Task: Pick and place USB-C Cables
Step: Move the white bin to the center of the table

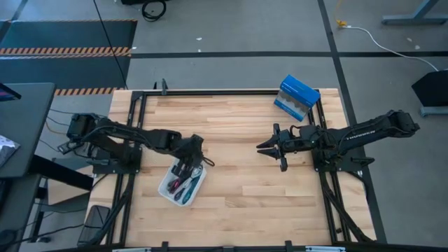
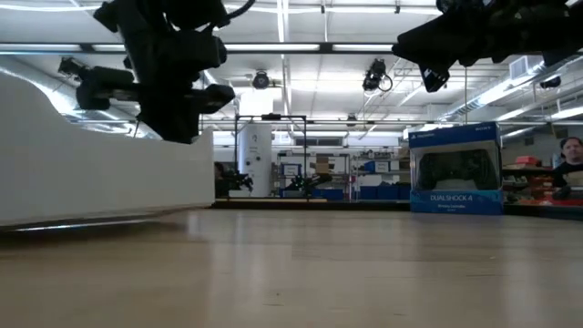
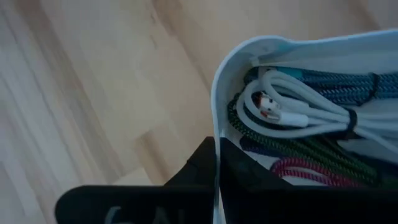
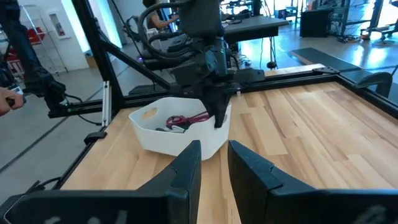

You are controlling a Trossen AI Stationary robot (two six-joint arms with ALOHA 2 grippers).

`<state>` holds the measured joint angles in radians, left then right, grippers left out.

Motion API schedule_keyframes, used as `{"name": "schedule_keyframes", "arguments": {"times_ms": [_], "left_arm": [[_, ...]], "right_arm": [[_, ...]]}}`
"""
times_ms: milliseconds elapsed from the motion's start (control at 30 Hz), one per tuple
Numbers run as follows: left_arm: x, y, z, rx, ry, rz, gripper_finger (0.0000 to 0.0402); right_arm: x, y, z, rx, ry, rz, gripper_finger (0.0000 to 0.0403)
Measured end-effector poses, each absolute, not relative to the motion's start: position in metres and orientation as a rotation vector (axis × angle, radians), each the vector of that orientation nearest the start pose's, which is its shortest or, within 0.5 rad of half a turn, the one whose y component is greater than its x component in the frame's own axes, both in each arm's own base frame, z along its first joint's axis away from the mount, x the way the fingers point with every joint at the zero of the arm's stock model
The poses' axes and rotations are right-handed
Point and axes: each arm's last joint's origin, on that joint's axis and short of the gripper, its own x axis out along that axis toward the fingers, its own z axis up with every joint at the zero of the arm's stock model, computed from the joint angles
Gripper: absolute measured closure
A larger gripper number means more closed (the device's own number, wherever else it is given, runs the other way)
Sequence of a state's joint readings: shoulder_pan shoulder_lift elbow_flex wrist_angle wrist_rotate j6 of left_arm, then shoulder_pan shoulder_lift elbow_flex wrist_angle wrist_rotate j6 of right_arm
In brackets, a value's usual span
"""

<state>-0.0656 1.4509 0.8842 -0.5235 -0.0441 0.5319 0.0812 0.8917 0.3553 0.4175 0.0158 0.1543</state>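
A white tray (image 1: 165, 189) hangs at an angle just above the wooden table, left of centre, held up by my left gripper. In it lie the USB-C cables: a white bundle (image 3: 298, 109), a teal one (image 3: 336, 84), a green one (image 3: 292, 146) and a maroon one (image 3: 311, 171). My left gripper (image 1: 187, 168) stands shut at the tray's far right end, pointing steeply down. My right gripper (image 4: 214, 155) hovers open and level above the table right of centre (image 1: 269, 148), with nothing between its fingers. My left gripper pinches the tray's thin wall at the rim (image 3: 216, 124), beside a rounded corner, one finger inside and one outside. The fingers (image 4: 219, 118) come from above, slanting down. The rim shows as a white line between the two dark fingers. The tray's bottom is just off the table.
A blue-and-white box (image 1: 297, 98) stands at the table's far right, behind my right arm. A black frame (image 1: 210, 91) runs round the tabletop. Bare wood lies between the two grippers and along the near edge. A person (image 2: 569, 164) sits in the room beyond.
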Motion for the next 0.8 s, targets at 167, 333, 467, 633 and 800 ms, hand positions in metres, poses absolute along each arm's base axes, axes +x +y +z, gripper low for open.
{"name": "schedule_keyframes", "arguments": {"times_ms": [167, 333, 467, 633, 800], "left_arm": [[0.287, -0.015, 0.193, 0.606, 1.079, -0.355, 0.0394], [0.307, -0.02, 0.207, 0.669, 1.091, -0.327, 0.0386], [0.316, -0.021, 0.238, 0.659, 1.06, -0.214, 0.036], [0.324, -0.024, 0.285, 0.5, 1.019, -0.063, 0.0335], [0.325, -0.03, 0.314, 0.421, 0.974, -0.029, 0.0321]], "right_arm": [[0.191, 0.011, 0.224, 0.15, 0.119, 0.031, 0.0317], [0.191, 0.007, 0.225, 0.151, 0.11, 0.014, 0.0317], [0.191, 0.007, 0.224, 0.151, 0.114, 0.014, 0.0317], [0.191, 0.008, 0.223, 0.151, 0.13, 0.027, 0.0317], [0.191, 0.008, 0.222, 0.155, 0.142, 0.031, 0.0317]]}}
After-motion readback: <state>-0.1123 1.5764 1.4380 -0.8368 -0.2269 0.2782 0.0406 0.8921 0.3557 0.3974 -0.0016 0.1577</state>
